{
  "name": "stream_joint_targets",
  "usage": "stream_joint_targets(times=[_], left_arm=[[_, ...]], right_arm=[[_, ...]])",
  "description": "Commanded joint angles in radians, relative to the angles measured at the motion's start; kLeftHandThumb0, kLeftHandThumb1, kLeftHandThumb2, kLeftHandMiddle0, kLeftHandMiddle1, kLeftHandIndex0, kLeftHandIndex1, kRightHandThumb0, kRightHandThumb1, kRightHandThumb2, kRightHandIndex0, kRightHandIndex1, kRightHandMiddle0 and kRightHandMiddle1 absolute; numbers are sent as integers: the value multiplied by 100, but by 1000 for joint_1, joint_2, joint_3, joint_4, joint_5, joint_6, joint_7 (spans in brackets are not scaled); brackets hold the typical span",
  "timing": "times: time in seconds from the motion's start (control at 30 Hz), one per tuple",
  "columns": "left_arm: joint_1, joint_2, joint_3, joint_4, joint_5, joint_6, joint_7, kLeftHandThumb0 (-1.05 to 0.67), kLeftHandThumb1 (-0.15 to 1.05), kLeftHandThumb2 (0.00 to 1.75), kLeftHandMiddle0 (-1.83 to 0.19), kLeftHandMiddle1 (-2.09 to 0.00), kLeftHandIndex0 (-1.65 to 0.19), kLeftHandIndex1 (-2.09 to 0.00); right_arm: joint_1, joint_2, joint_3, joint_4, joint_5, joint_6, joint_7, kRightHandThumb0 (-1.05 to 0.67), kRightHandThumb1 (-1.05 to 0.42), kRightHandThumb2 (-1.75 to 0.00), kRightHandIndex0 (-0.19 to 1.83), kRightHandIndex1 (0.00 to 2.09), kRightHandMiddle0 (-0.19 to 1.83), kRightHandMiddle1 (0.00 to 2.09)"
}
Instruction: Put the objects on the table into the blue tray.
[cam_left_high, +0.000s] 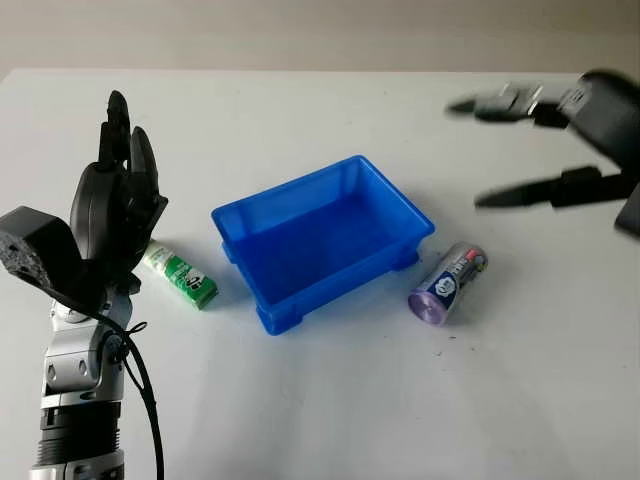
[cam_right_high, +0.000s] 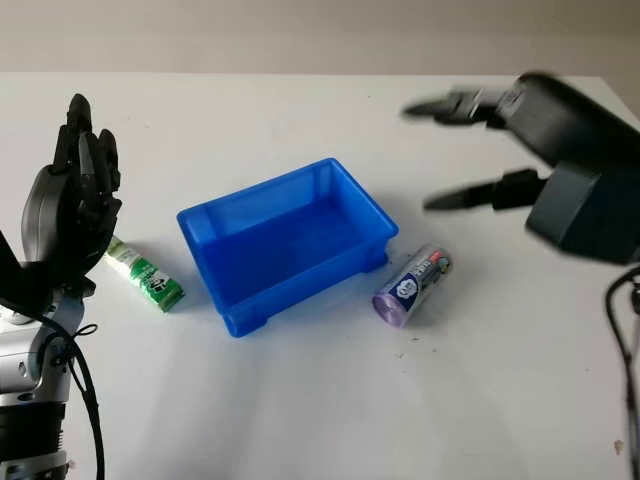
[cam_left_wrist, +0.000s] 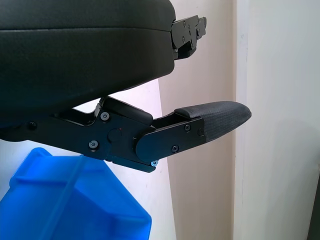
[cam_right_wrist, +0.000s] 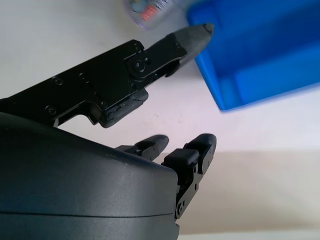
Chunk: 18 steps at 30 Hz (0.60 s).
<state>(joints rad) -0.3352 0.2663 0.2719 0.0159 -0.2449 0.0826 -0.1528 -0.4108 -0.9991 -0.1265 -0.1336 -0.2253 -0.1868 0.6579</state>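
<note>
left hand (cam_left_high: 118, 190) open over green tube (cam_left_high: 179, 275), right hand (cam_left_high: 545, 140) open beyond purple can (cam_left_high: 448, 283), blue tray (cam_left_high: 322, 240) between

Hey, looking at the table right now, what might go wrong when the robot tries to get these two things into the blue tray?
The purple cylindrical can lies on its side close to the blue plastic tray, so a clumsy touch from the open right robot hand, raised above the table's far right, may roll it away. The small green and white packet lies partly hidden under the open, raised left robot hand, so its grasp may be misjudged. Either reach might also nudge the light tray.
</note>
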Motion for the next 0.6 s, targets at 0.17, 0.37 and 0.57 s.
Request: stream_joint_targets(times=[0.17,0.37,0.57], left_arm=[[-26,2,-7,-3,-6,1,-2,-73,105,70,19,0,19,0],[-23,7,-9,-8,0,5,2,-73,105,71,19,0,19,0],[-21,9,-5,-11,-7,11,-4,-73,105,70,19,0,19,0]], right_arm=[[22,-69,28,14,-54,-153,47,-51,-72,-5,48,8,53,8],[17,-80,40,26,-69,-208,63,-46,-76,-6,52,9,58,8],[13,-75,45,29,-82,-242,57,-44,-78,-6,60,11,65,10]])
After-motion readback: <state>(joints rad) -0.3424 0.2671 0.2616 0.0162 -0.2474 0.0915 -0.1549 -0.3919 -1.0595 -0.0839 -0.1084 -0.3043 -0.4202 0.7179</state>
